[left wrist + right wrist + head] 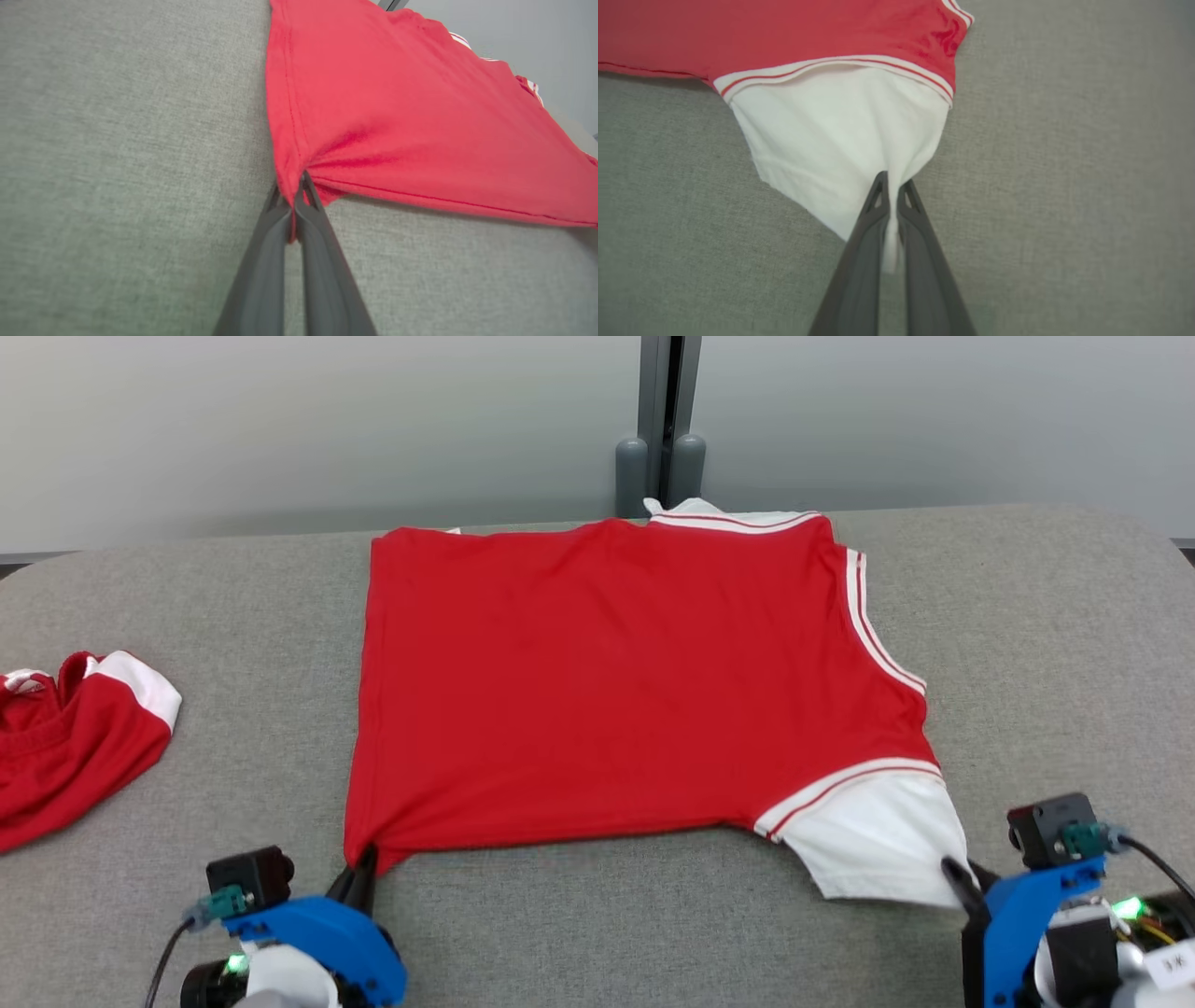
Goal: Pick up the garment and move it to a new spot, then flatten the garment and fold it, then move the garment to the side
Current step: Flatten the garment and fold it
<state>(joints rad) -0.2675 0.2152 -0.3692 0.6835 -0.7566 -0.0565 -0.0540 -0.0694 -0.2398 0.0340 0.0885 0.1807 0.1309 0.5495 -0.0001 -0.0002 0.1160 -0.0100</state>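
The garment is a red shirt with white sleeves and white-striped trim, spread nearly flat on the grey padded table. My left gripper is shut on its near left red corner, where the cloth puckers between the fingers. My right gripper is shut on the edge of the white sleeve at the near right, and a strip of white cloth runs down between its fingers. The far edge of the shirt reaches the back of the table.
A second red and white garment lies crumpled at the table's left edge. A grey post with two round feet stands behind the table against the pale wall. Bare grey surface lies to the right of the shirt and along the near edge.
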